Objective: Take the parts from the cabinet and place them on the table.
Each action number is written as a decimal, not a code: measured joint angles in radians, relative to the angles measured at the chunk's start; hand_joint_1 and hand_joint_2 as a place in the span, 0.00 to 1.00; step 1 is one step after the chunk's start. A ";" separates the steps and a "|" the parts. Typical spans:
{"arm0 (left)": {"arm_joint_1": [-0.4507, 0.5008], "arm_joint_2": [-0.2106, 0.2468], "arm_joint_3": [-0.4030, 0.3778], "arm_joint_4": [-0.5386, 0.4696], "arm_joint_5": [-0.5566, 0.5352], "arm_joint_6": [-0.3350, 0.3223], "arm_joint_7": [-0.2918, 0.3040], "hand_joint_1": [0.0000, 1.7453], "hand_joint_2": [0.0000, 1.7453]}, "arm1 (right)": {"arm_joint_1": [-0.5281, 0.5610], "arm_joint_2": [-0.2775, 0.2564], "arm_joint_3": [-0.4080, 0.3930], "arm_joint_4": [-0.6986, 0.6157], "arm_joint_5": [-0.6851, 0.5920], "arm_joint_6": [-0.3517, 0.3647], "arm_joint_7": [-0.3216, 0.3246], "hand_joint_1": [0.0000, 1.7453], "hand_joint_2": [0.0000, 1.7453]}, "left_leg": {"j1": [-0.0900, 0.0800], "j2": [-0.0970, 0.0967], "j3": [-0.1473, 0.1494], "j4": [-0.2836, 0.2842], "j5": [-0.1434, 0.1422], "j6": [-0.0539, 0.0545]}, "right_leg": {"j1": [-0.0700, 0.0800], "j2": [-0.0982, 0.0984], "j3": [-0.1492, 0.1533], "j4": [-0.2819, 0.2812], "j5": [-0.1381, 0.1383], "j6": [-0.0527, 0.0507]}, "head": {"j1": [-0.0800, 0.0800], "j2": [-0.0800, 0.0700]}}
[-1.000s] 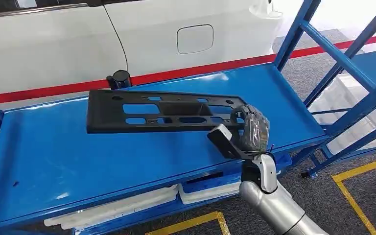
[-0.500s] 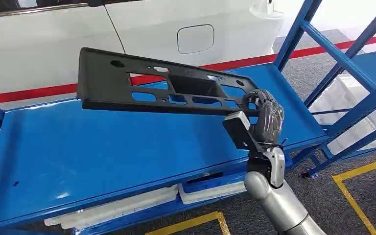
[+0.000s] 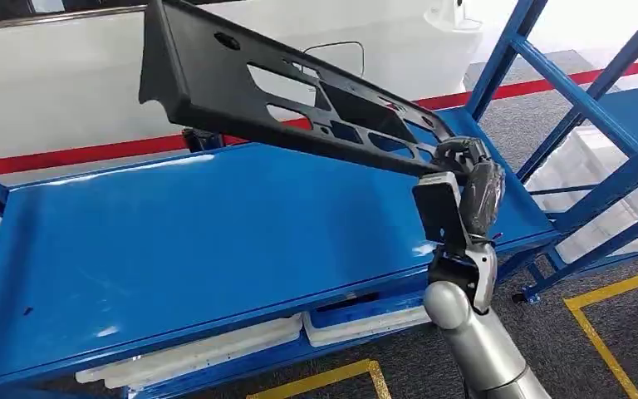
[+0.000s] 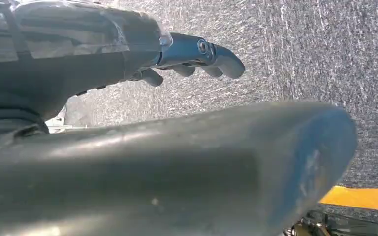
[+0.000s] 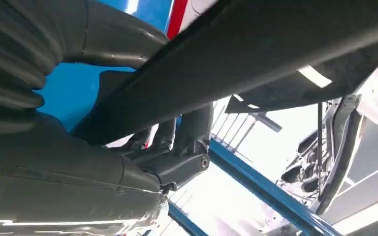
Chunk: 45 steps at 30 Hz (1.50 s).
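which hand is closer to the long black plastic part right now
Right. The right hand grips the black part at its near end, lifting it off the blue shelf. The left hand hangs over grey floor, holding nothing.

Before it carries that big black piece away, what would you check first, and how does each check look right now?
1. Right hand grips the black part: ok, fingers wrap one end.
2. Part lifted off the blue shelf: ok, it hangs tilted above it.
3. Grip balanced: not ok, the hand holds one end and the long part juts out unsupported.
4. Far end away from the white car behind: cannot tell.
5. Left hand free to help: ok, it holds nothing, above grey floor.
6. Blue frame posts beside the hand: cannot tell the gap.
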 joint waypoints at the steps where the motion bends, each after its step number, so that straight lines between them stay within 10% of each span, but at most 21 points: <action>1: 0.000 0.000 0.000 0.000 0.000 0.000 0.000 0.00 0.00 | 0.001 0.001 -0.001 -0.003 -0.006 0.000 -0.005 1.00 1.00 | 0.000 0.000 0.000 0.000 0.000 0.000 | 0.000 0.000 0.000 0.000 0.000 0.000 | 0.000 0.000; 24: 0.002 -0.005 0.001 0.000 -0.011 0.002 -0.058 0.00 0.00 | 0.045 0.106 -0.105 -0.025 -0.488 0.000 -0.251 1.00 1.00 | 0.000 -0.001 0.000 0.000 0.000 0.000 | 0.000 0.000 0.000 0.000 0.000 0.000 | 0.000 0.000; 25: 0.002 -0.005 0.003 0.000 0.002 0.003 -0.089 0.00 1.00 | 0.047 0.109 -0.110 -0.029 -0.502 0.001 -0.254 1.00 1.00 | 0.000 -0.002 0.000 0.000 0.000 0.000 | 0.000 0.000 0.000 0.000 0.000 0.000 | 0.000 0.000; 30: 0.006 -0.009 0.027 0.000 0.070 0.026 -0.295 0.00 1.00 | 0.070 0.111 -0.133 -0.055 -0.538 0.000 -0.269 1.00 1.00 | 0.000 -0.005 0.000 0.000 0.000 0.000 | 0.000 -0.001 0.000 0.000 0.000 0.000 | 0.000 0.000; 31: 0.006 -0.010 0.036 0.000 0.083 0.029 -0.343 0.00 0.00 | 0.076 0.113 -0.139 -0.061 -0.541 0.001 -0.270 1.00 1.00 | 0.000 -0.005 0.000 0.000 0.000 0.000 | 0.000 -0.001 0.000 0.000 0.000 0.000 | 0.000 0.000; 34: 0.006 -0.013 0.063 -0.001 0.109 0.034 -0.457 0.00 0.00 | 0.098 0.116 -0.158 -0.082 -0.542 0.000 -0.272 1.00 1.00 | 0.000 -0.008 0.000 0.000 0.000 0.000 | 0.000 -0.002 0.000 0.000 0.000 0.000 | 0.000 0.000; 35: 0.005 -0.015 0.073 -0.002 0.116 0.037 -0.497 0.00 1.00 | 0.104 0.116 -0.163 -0.090 -0.540 0.000 -0.272 1.00 1.00 | 0.000 -0.009 0.000 0.000 0.000 0.000 | 0.000 -0.002 0.000 0.000 0.000 0.000 | 0.000 0.000; 45: 0.003 -0.020 0.175 -0.012 0.188 -0.141 -0.707 0.00 1.00 | 0.157 0.125 -0.212 -0.152 -0.493 0.000 -0.282 1.00 1.00 | 0.000 -0.015 0.000 0.000 0.000 0.000 | 0.000 -0.006 0.001 0.000 -0.001 0.000 | 0.000 0.000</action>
